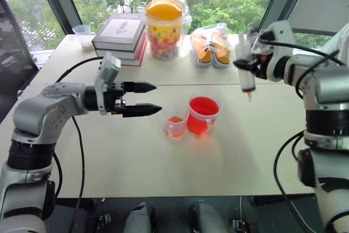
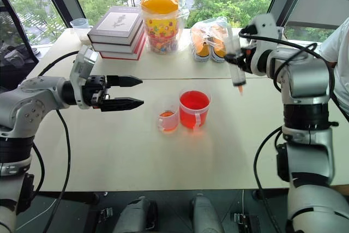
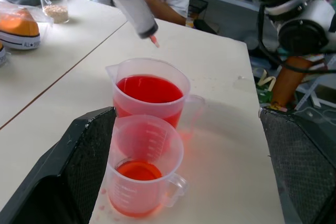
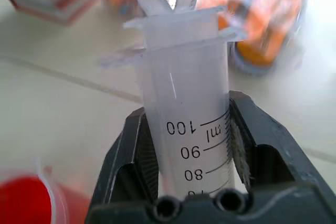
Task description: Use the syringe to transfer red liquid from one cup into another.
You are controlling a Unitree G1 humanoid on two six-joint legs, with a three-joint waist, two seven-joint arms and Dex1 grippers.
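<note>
The right gripper [image 4: 186,145] squeezes the syringe [image 1: 246,69] by its fat barrel and holds it up in the air, tip pointing down, off to the right of both cups. In the right wrist view the numbers on the barrel run out of sight behind the fingers, and the tip is cut off.

The big cup [image 1: 203,115] sits on the white table [image 1: 109,162], full of red liquid [image 3: 148,88]. The small cup [image 1: 175,124] stands just beside it with only a little orange-red at the bottom.

The left gripper [image 1: 146,99] holds nothing. Its fingers are spread apart, pointing at the small cup.

The things at the back, books [image 1: 121,36], a candy jar [image 1: 163,28] and shoes in a bag [image 1: 211,45], look blurry in the right wrist view.
</note>
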